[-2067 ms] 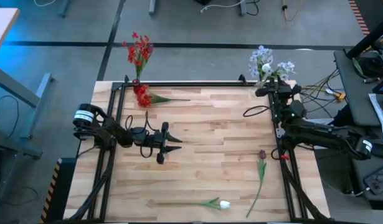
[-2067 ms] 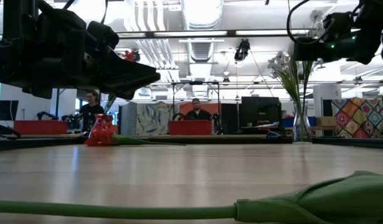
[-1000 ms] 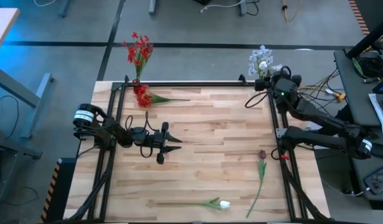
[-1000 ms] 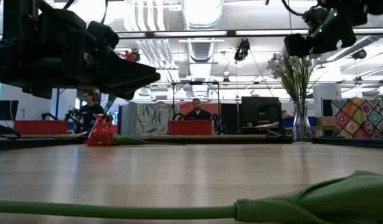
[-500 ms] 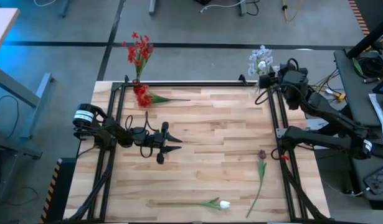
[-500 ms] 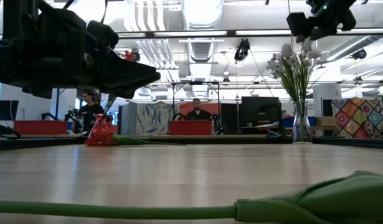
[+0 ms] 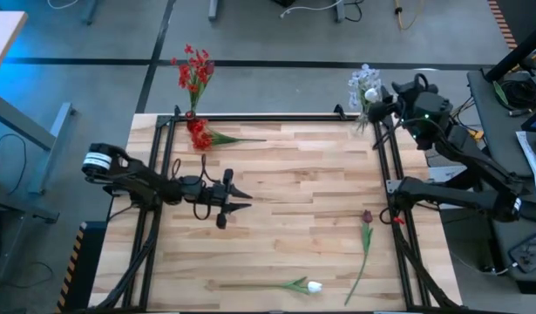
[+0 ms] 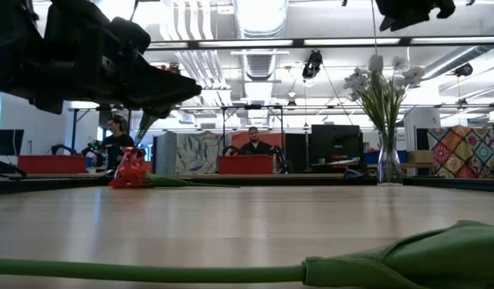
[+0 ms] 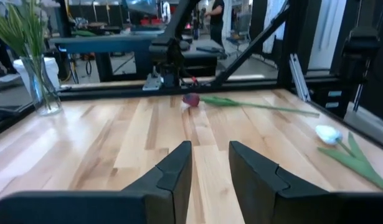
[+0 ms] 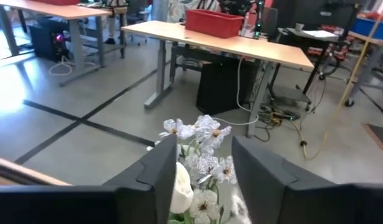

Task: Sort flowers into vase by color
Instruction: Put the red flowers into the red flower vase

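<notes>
Flowers still on the table (image 7: 276, 227) were a red bunch (image 7: 199, 137) upper left, a maroon tulip (image 7: 367, 215) and a white tulip (image 7: 314, 286) lower right. The right gripper (image 7: 378, 104), fingers apart and empty, had lifted off the pale flowers (image 7: 365, 85), now in their vase (image 8: 389, 168). The left gripper (image 7: 241, 199) waited, open.

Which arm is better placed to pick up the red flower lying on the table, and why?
Probably the left: its open pincer hovers over the table nearer the red flower. The right pincer is open above the white flowers at the far right corner.
</notes>
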`<act>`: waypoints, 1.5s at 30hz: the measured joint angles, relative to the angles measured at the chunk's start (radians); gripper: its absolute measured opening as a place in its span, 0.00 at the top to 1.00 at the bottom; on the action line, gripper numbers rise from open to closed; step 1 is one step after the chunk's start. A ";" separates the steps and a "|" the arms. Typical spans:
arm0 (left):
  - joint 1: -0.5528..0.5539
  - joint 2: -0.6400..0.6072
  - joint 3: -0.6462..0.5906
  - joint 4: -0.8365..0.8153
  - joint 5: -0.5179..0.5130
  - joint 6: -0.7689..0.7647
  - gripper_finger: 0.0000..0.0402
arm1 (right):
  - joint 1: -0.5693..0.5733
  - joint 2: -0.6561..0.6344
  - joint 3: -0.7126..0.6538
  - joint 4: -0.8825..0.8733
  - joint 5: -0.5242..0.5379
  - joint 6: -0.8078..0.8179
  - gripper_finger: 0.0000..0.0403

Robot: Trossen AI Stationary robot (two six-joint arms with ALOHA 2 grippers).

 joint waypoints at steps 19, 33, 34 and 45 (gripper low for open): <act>0.041 -0.497 0.328 -1.488 -0.334 0.002 0.84 | 0.230 0.072 0.140 -0.081 0.001 -0.098 0.96; 0.349 -0.207 0.641 -1.871 -0.273 0.183 0.84 | 0.282 0.174 0.153 -0.082 -0.065 -0.108 0.83; 0.362 -0.177 0.661 -1.875 -0.273 0.203 0.81 | 0.282 0.175 0.153 -0.082 -0.071 -0.108 0.82; 0.528 0.133 0.862 -1.912 -0.260 0.446 0.63 | 0.282 0.177 0.153 -0.099 -0.081 -0.107 0.80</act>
